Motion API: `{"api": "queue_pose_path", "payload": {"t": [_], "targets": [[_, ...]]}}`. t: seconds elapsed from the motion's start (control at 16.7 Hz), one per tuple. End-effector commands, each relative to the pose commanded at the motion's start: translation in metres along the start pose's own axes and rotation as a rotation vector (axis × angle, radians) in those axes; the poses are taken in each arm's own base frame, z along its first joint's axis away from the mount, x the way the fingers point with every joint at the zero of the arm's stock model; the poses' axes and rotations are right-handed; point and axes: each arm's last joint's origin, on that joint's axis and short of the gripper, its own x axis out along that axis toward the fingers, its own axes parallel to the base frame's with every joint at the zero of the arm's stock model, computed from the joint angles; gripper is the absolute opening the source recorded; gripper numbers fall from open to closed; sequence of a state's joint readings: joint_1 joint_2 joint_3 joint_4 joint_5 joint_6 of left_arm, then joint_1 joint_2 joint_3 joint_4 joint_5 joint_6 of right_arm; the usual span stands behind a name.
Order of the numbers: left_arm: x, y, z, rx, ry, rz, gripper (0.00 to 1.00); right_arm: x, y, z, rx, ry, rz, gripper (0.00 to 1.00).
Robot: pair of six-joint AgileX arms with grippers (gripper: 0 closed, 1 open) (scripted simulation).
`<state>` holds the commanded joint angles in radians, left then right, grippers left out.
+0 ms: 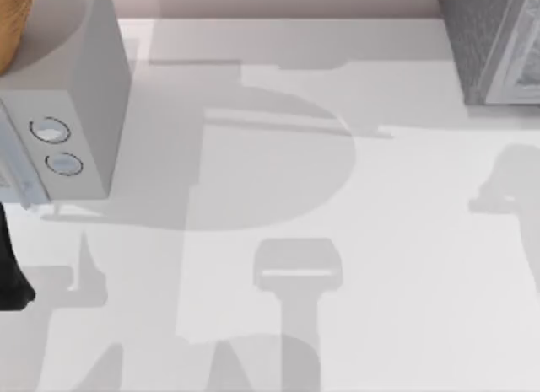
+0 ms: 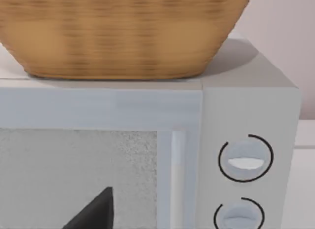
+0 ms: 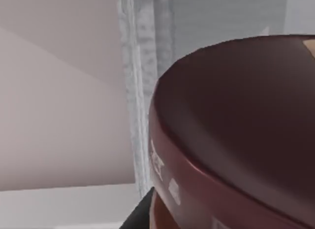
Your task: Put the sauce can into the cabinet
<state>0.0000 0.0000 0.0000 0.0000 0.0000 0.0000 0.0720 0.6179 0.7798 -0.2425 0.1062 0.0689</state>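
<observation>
**Right wrist view: sauce can up close, next to the cabinet**

At the top view's upper right corner sits the cabinet (image 1: 498, 46): grey box, speckled side, paler framed front facing into the table. It is cut off by the picture edge.

Sauce can (image 3: 236, 135): seen in the right wrist view, very close to the camera. Dark maroon round lid takes up most of the frame, tilted as seen from there, with a strip of orange body under the lid's rim. Just behind it stands a speckled grey upright with paler grey panels beside it, matching the cabinet's front frame. Can is near that frame; can't tell whether it touches it or sits inside.

Right gripper: a dark sliver shows beside the can at the frame's lower edge, could be a finger. Can't tell how wide it's open or whether it grips the can.

Left side of the table: white box with two round dials (image 1: 80, 114), a woven basket (image 2: 118, 32) resting on top of it. Left wrist view looks straight at its front: speckled door panel, dials to the side, basket above. A dark pointed tip (image 2: 96, 212) pokes in at that view's lower edge, probably a finger of the left gripper; opening can't be judged. A dark piece of the left arm (image 1: 10, 265) shows at the top view's left edge, below the white box.

White table (image 1: 405, 265) carries shadows across the middle.
</observation>
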Motion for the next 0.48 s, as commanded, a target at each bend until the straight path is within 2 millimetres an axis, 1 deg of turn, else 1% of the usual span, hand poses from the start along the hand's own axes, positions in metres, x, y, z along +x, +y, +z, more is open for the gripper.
{"api": "queue_pose_path", "payload": {"t": [0.12, 0.24, 0.36, 0.48], "targets": [[0.000, 0.000, 0.000, 0.000, 0.000, 0.000, 1.00, 0.012, 0.007, 0.050, 0.006, -0.021, -0.010, 0.00], [0.000, 0.000, 0.000, 0.000, 0.000, 0.000, 1.00, 0.027, 0.014, 0.096, 0.005, -0.045, -0.016, 0.00], [0.000, 0.000, 0.000, 0.000, 0.000, 0.000, 1.00, 0.042, 0.023, 0.133, -0.002, -0.065, -0.017, 0.00], [0.000, 0.000, 0.000, 0.000, 0.000, 0.000, 1.00, 0.058, 0.032, 0.160, -0.015, -0.075, -0.010, 0.00]]}}
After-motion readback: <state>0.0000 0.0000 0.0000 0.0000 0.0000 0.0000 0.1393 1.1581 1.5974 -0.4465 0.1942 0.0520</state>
